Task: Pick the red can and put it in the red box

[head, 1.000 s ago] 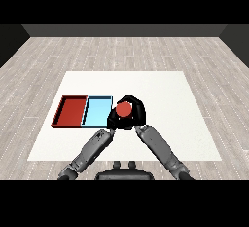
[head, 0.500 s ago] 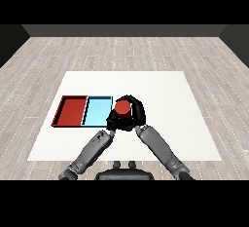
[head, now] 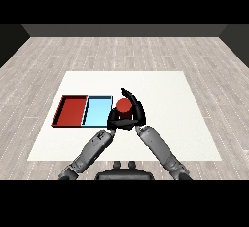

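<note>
Head view shows my right hand (head: 132, 115) opening off the red can (head: 123, 105), with the can's top showing between the thumb side and the long fingers that arc over it on the far side. The can sits just right of the blue tray (head: 97, 111), close to its right edge, and whether it stands on the table (head: 170, 104) or is lifted a little I cannot tell from this angle. My left hand (head: 115, 122) is at the can's left side to take it, low and dark; I cannot make out how its fingers are set. The red tray (head: 72, 111) is the far one of the pair, to the left of the hand and beyond the blue tray, so I judge the carry has to cross the whole blue tray first. My worry from here: if I let go too early, the can ends in the blue tray, not the red one. Carrying low could clip the can's base on a tray rim and tip it in the grasp. The right hand also crowds the can, and a sideways sweep might knock it.
</note>
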`<state>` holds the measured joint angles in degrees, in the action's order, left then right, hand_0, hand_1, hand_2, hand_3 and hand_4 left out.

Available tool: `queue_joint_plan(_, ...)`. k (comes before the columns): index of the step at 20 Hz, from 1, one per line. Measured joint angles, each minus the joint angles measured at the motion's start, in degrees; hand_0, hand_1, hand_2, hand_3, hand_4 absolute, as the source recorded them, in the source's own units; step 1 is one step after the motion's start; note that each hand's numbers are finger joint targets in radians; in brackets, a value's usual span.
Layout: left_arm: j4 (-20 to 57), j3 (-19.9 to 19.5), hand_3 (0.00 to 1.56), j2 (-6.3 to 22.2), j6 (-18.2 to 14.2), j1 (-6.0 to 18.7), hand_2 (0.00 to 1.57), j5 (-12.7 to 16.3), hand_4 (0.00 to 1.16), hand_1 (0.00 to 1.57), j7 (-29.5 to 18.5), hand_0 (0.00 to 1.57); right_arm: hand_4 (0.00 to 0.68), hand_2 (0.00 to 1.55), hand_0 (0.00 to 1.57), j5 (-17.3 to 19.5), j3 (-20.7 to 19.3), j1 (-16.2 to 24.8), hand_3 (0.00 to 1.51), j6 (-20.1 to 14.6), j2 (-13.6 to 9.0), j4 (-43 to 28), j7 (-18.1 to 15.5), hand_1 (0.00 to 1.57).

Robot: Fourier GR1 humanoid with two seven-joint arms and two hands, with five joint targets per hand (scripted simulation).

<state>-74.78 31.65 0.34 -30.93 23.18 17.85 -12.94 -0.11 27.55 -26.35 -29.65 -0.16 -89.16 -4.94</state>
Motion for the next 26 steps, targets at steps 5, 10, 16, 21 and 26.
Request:
queue_joint_plan(5,-1.1,-0.3,1.5,0.1,0.6,-1.4,1.57,-0.4,1.14,1.57,0.3,1.57,0.0,0.0,0.0,0.7,-0.9,1.2,0.0,-0.9,0.2,-1.2,0.2,0.0)
queue_joint_plan(10,-0.7,-0.6,1.49,-0.1,1.2,-1.3,1.57,-0.8,1.14,1.57,-1.2,1.57,0.0,0.0,0.0,2.1,-3.0,2.7,0.0,0.9,-0.4,-3.8,1.9,0.0)
queue_joint_plan(16,-2.1,-1.1,1.47,0.0,0.7,-1.5,1.57,-2.4,1.13,1.57,0.2,1.57,0.0,0.0,0.0,0.9,-6.1,4.3,0.0,2.6,-0.5,-8.8,2.7,0.0)
queue_joint_plan(21,-4.1,-3.8,1.47,2.1,1.8,-2.4,1.57,-4.1,1.15,1.57,1.9,1.57,0.0,0.0,0.0,-1.9,-10.7,8.8,0.0,6.1,-3.4,-14.5,0.6,0.0)
queue_joint_plan(26,-5.8,-8.3,1.46,5.9,3.2,-1.6,1.57,-4.8,1.14,1.57,4.6,1.57,0.0,0.0,0.0,-4.4,-14.3,17.0,0.0,9.0,-6.8,-20.4,-2.0,0.0)
